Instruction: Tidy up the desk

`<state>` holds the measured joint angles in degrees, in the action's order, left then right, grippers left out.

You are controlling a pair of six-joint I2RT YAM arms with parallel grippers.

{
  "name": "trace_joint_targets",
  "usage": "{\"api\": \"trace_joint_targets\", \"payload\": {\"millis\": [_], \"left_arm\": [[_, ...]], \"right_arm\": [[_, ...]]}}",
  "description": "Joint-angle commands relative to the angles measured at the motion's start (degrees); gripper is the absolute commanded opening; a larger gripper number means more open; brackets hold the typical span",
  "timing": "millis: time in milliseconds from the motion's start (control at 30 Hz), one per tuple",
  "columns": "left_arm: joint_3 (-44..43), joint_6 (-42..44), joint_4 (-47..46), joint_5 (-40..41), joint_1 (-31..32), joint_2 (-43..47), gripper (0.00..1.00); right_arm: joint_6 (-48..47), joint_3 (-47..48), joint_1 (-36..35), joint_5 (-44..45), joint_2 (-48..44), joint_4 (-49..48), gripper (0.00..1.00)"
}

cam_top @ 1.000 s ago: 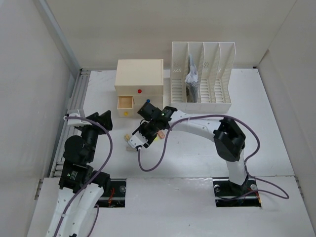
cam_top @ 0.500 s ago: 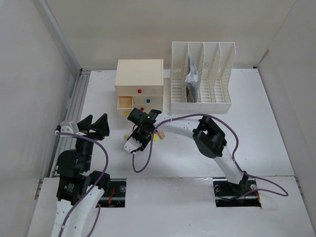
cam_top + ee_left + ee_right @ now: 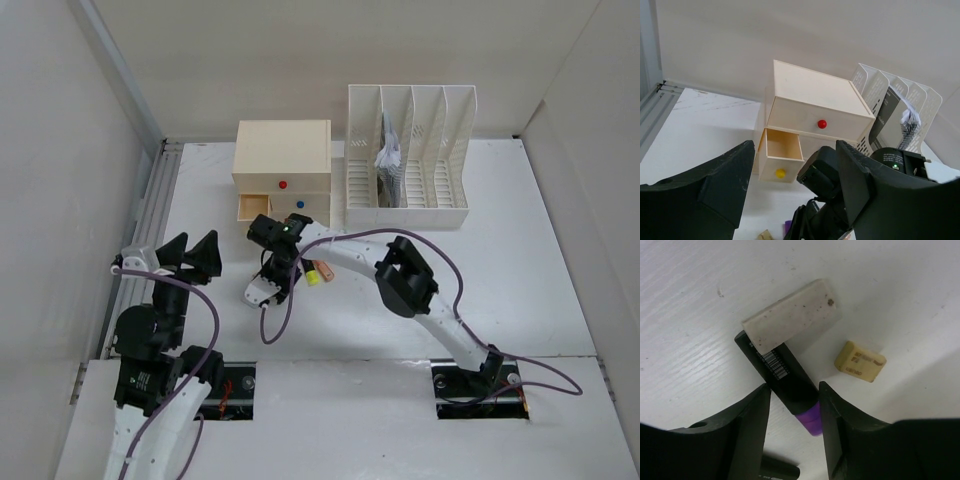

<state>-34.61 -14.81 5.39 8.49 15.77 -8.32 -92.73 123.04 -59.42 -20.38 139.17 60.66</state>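
Note:
The white desk [image 3: 520, 260] has a grooved metal rail [image 3: 150, 230] along its left edge. My right gripper [image 3: 272, 278] reaches far left and hangs low over small items. In the right wrist view it [image 3: 794, 390] is open, its fingers on either side of a black marker [image 3: 787, 375] with a purple end [image 3: 810, 421]. A white eraser [image 3: 792, 322] lies across the marker's far end, and a cream eraser [image 3: 860, 361] lies to its right. My left gripper [image 3: 193, 250] is open and empty, raised at the left; it also shows in the left wrist view [image 3: 795, 150].
A cream drawer box [image 3: 283, 150] stands at the back, its lower-left drawer [image 3: 252, 207] with the yellow knob pulled open. A white slotted file rack [image 3: 410, 150] holding papers stands to its right. A yellow item [image 3: 313, 277] lies by the right gripper. Another black object [image 3: 777, 470] lies near the marker.
My right gripper has come down over the marker and erasers. My left arm drew back to the near left, then held still.

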Motion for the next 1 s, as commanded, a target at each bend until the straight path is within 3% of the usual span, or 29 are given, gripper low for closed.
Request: {"api": "trace_joint_targets", "payload": {"millis": [0, 167, 467, 700, 867, 967], "left_arm": [[-0.3, 0.9, -3.1, -0.1, 0.3, 1.3, 0.63], [-0.3, 0.9, -3.1, -0.1, 0.3, 1.3, 0.63], [-0.3, 0.9, -3.1, 0.4, 0.3, 1.8, 0.63], [-0.3, 0.9, -3.1, 0.4, 0.3, 1.8, 0.64], [-0.3, 0.9, -3.1, 0.4, 0.3, 2.3, 0.64], [-0.3, 0.9, -2.6, 0.4, 0.3, 2.3, 0.64]], "right_arm": [[-1.5, 1.1, -0.3, -1.1, 5.1, 13.2, 0.48], [-3.2, -1.0, -0.8, 0.0, 5.7, 18.1, 0.48], [-3.2, -5.6, -2.6, 1.7, 4.5, 18.1, 0.49], [1.1, -5.0, -3.2, -0.2, 6.1, 18.1, 0.44], [6.1, -3.8, -3.2, -2.3, 6.6, 16.0, 0.29], [13.9, -4.8, -3.2, -3.2, 4.3, 11.6, 0.22]]}}
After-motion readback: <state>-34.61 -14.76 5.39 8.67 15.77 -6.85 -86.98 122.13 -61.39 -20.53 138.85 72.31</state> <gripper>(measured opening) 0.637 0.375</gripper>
